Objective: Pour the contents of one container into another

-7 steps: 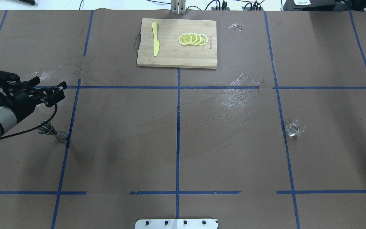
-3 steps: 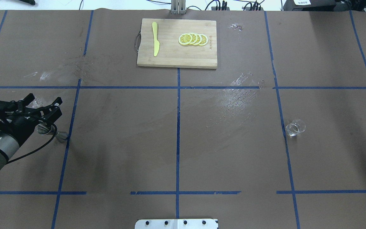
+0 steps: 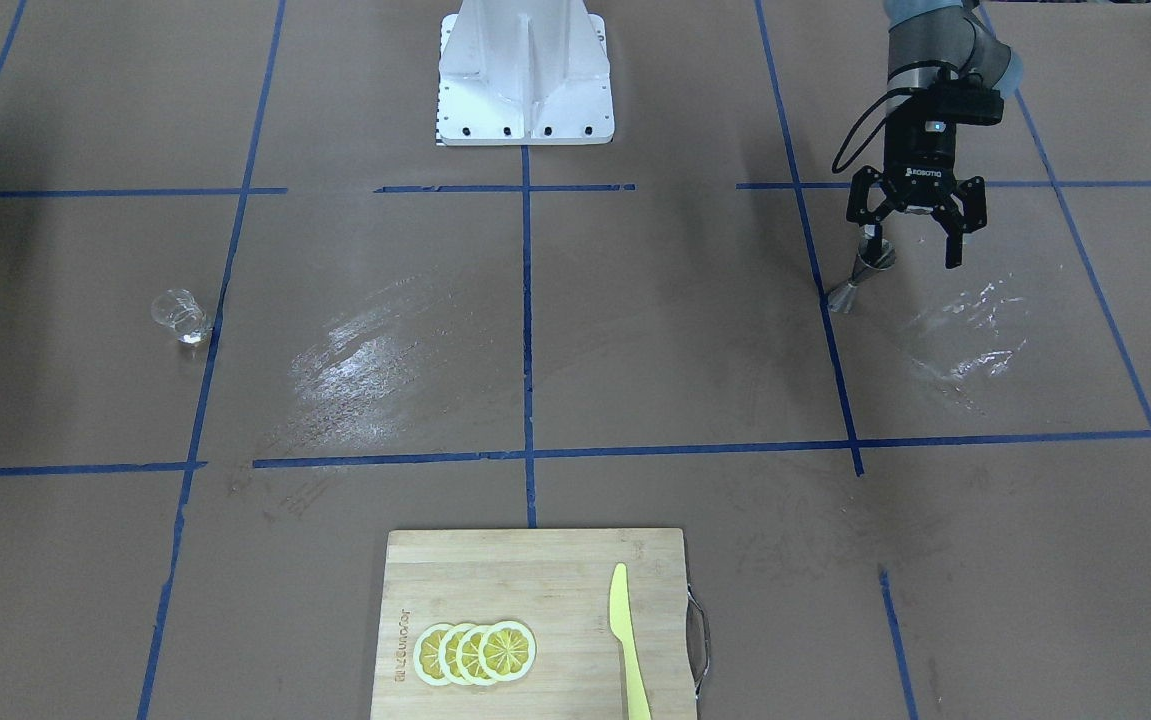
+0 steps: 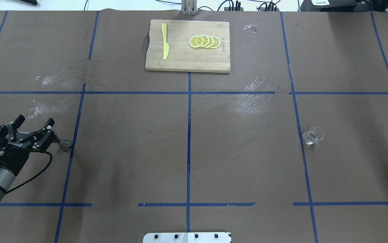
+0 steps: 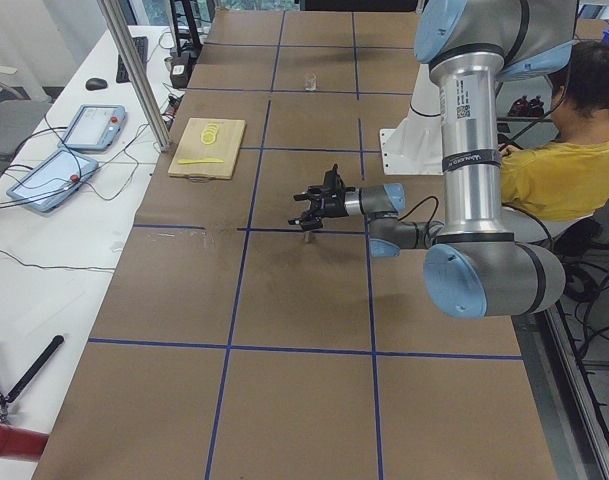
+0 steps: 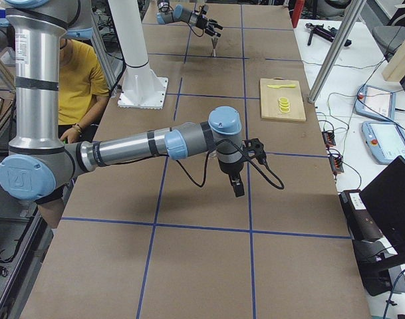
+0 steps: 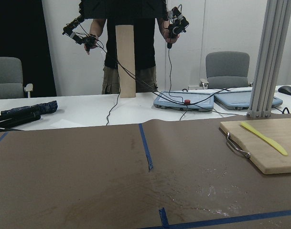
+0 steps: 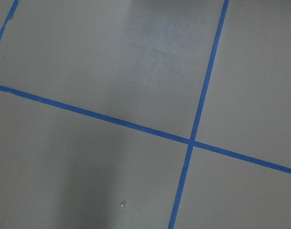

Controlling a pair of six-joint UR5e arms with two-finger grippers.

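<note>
Left gripper (image 3: 912, 245): fingers spread, holding nothing.
Jigger (image 3: 860, 275): on the table just below it, under one fingertip, upright, long axis vertical.
Glass (image 4: 312, 135): well apart, mouth up.
Right gripper (image 6: 237, 186): whether spread or closed cannot be told.

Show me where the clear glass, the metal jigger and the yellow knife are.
clear glass (image 4: 313, 135): overhead view, its body.
metal jigger (image 3: 847, 291): front-facing view, its lower cone.
yellow knife (image 4: 164, 42): overhead view, its middle.

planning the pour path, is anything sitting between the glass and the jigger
Nothing visible does. Between the glass and the jigger there is only brown paper with blue tape lines and wet smears. The cutting board sits well off that line.
</note>
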